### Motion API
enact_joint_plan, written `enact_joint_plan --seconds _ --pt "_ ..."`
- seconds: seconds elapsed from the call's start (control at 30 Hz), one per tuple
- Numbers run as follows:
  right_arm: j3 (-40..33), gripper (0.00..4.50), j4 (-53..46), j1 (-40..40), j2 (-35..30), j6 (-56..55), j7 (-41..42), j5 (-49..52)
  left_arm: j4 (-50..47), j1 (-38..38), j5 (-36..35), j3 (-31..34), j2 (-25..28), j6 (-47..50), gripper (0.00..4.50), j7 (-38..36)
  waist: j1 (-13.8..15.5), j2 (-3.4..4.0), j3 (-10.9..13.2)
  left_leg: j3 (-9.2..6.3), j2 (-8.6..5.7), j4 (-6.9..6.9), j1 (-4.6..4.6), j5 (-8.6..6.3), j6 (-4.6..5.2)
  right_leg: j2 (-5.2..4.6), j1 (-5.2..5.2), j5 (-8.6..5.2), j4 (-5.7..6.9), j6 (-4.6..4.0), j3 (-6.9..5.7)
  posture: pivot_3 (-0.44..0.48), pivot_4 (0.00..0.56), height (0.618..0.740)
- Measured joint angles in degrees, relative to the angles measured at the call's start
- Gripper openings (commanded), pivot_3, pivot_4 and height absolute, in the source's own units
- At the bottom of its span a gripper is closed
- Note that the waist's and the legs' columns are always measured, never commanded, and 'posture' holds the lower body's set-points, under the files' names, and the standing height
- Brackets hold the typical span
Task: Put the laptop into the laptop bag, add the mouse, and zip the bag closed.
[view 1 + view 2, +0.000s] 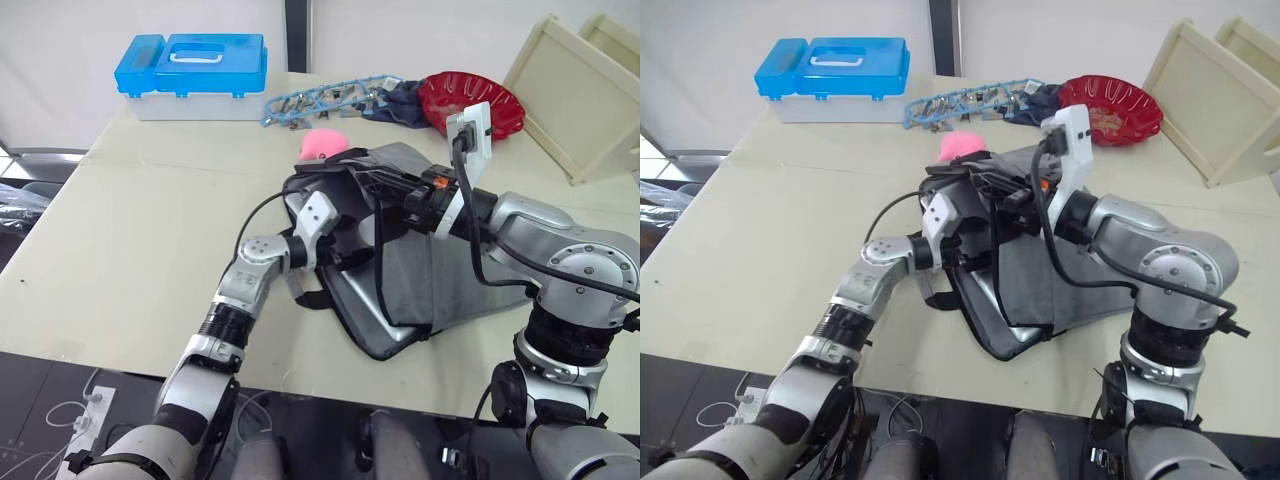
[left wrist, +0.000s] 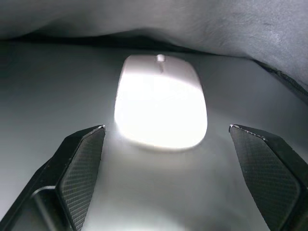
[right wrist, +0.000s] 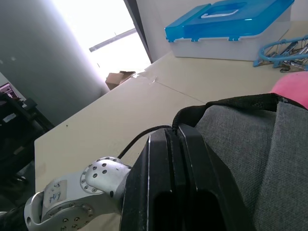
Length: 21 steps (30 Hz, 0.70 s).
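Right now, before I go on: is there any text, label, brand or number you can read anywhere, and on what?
None can be read.
Sticker on the left arm's joint: dark marks, too small and blurred to read.
Laptop bag, mouse, blue-lidded box, red bowl: no lettering seen.

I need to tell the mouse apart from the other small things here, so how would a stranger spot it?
Find the grey laptop bag mid-table; the left pincer reaches inside. The mouse lies between its open fingers: smooth, white, oval, unlike the fuzzy pink object behind the bag.
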Motion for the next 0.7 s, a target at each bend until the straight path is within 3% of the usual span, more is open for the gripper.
enact_joint_plan --seconds 0.17,0.3,0.47,0.7 --pt "3.9 0.0 -0.3 1.6 -3.1 -3.4 2.5 -1.0 -22.5 12.9 -8.9 6.0 8.5 9.6 4.43 -2.4 -0.2 0.03 0.0 -0.07 0.02 -0.03 0.0 0.0 0.0 0.0 -0.02 0.0 0.02 0.0 0.0 0.0 0.15 0.74" --pt "16.3 0.0 -3.9 6.2 -14.9 -12.6 11.6 -10.1 -32.6 19.9 -15.1 13.7 19.3 17.7 4.43 -4.0 0.0 0.06 0.0 -0.12 0.02 -0.05 0.06 -0.01 0.0 0.0 0.06 0.0 -0.05 0.0 0.01 0.0 0.15 0.74" --pt "25.2 0.0 -4.0 10.6 -16.9 -18.8 16.8 -16.5 -35.0 28.7 -16.4 20.7 25.8 19.8 4.43 -3.2 0.0 0.05 0.0 -0.11 0.01 -0.05 0.01 -0.02 0.03 0.0 0.07 0.0 -0.13 0.01 0.0 0.0 0.15 0.74" --pt "30.4 0.0 -4.6 14.9 -19.9 -21.8 22.7 -19.8 -37.6 33.2 -18.3 26.1 29.2 21.0 4.43 -2.2 0.2 0.02 0.0 -0.13 0.02 -0.08 0.01 -0.02 0.03 0.0 0.08 0.0 -0.14 0.01 -0.02 0.0 0.15 0.74"
